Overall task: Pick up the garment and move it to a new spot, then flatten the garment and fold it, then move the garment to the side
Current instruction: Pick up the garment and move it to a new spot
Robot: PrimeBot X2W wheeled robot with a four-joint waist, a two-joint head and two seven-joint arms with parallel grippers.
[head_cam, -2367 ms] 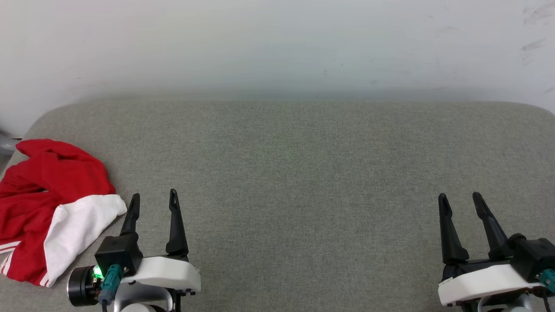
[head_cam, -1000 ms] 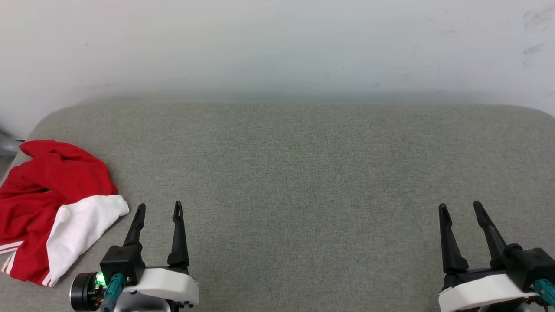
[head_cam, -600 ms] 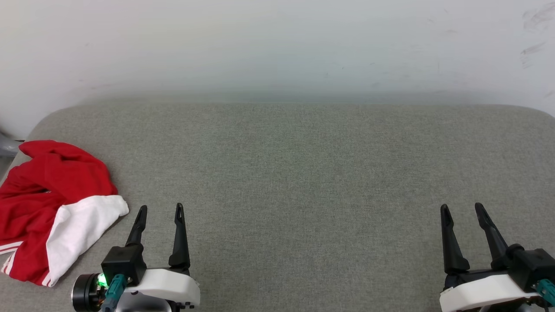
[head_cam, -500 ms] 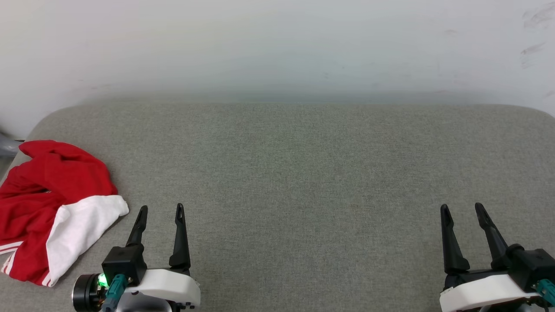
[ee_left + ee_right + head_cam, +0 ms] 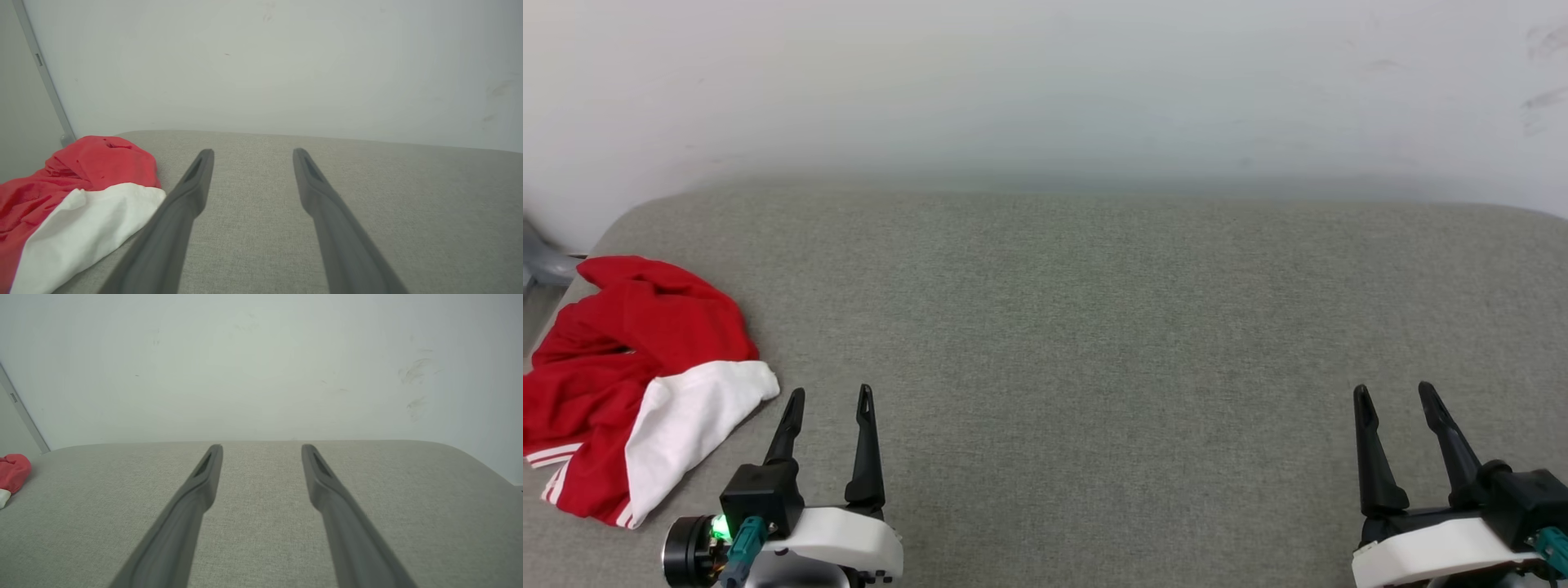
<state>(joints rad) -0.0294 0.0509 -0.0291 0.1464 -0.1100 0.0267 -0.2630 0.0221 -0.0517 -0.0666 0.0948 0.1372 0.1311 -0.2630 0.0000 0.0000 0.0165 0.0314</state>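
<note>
The garment (image 5: 621, 384) lies crumpled at the left end of the grey padded surface (image 5: 1094, 327): red cloth with a white sleeve on top and red-and-white striped trim at its near edge. It also appears in the left wrist view (image 5: 73, 204) and, small, at the left edge of the right wrist view (image 5: 12, 471). My left gripper (image 5: 829, 396) stands open just right of the white sleeve, not touching it, nothing between its fingers (image 5: 192, 192). My right gripper (image 5: 1395, 392) is open and empty near the front right.
A pale wall (image 5: 1045, 82) rises right behind the padded surface. A grey metal post (image 5: 45, 77) stands at the far left corner, behind the garment. The surface has rounded corners and drops off at its left edge, beside the garment.
The head camera has turned slightly, so the whole picture has shifted right. Since the oldest frame both grippers have drawn back a little toward the near edge. The garment lies as before.
</note>
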